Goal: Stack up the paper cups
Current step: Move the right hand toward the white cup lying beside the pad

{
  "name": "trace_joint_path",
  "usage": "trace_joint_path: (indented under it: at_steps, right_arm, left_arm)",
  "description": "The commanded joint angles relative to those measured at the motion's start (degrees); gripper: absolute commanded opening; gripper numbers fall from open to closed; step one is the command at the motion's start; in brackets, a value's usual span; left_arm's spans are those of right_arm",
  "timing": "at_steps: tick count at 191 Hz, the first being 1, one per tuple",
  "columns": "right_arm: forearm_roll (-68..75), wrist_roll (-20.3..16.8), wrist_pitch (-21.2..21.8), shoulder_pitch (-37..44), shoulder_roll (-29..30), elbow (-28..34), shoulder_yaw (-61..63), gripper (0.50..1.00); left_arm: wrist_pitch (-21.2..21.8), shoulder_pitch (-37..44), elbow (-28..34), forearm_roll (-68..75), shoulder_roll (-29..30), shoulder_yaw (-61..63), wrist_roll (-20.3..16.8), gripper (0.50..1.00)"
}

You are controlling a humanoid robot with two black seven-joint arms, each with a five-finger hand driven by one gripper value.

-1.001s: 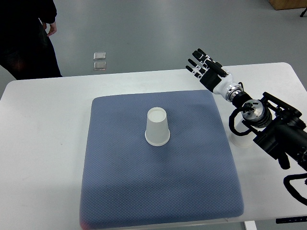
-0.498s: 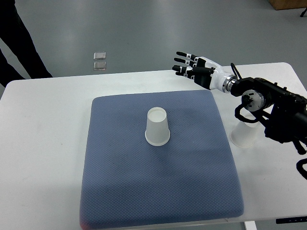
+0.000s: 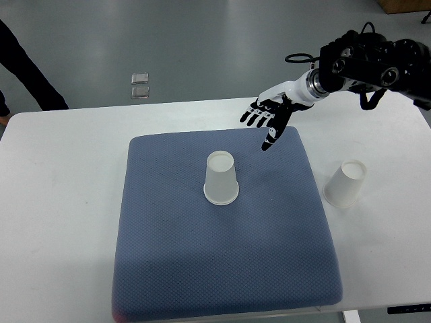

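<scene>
Top view: the right robot hand is held with fingers spread and empty over the blue mat's far right corner, one inverted paper cup at mat centre, another cup near the desk's right edge.

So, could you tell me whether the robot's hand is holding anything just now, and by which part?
Nothing is held. The right hand hangs open above the pad's far edge, clear of both cups.

Black-and-white fingered right hand, black arm, possibly cabled.
</scene>
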Motion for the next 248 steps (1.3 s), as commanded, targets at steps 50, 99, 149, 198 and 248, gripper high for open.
trace_joint_path:
  at_steps: [50,99,149,198,248]
  right_arm:
    - [-4.4,-3.7,1.8,22.7,-0.7,17.5,-10.9,0.924]
    - [-4.7,-3.8,1.8,35.3,-3.5,29.3,-14.2,0.924]
    - [-5.6,-3.8,1.8,39.2,-7.0,32.5,-18.1,0.926]
    - [-10.4,-3.8,1.8,37.8,-12.0,31.2,-19.4,0.926]
    - [-17.3,-3.9,1.8,30.5,-14.9,26.6,-20.3,0.926]
  left_arm:
    - [-0.1,0.0,-0.1,0.0,0.0,0.1,0.0,1.000]
    - [-0.1,0.0,-0.8,0.0,0.0,0.2,0.0,1.000]
    - [-0.1,0.0,-1.1,0.0,0.0,0.2,0.0,1.000]
    - [-0.1,0.0,-1.2,0.0,0.0,0.2,0.0,1.000]
    - [-0.1,0.0,-1.0,0.0,0.0,0.2,0.0,1.000]
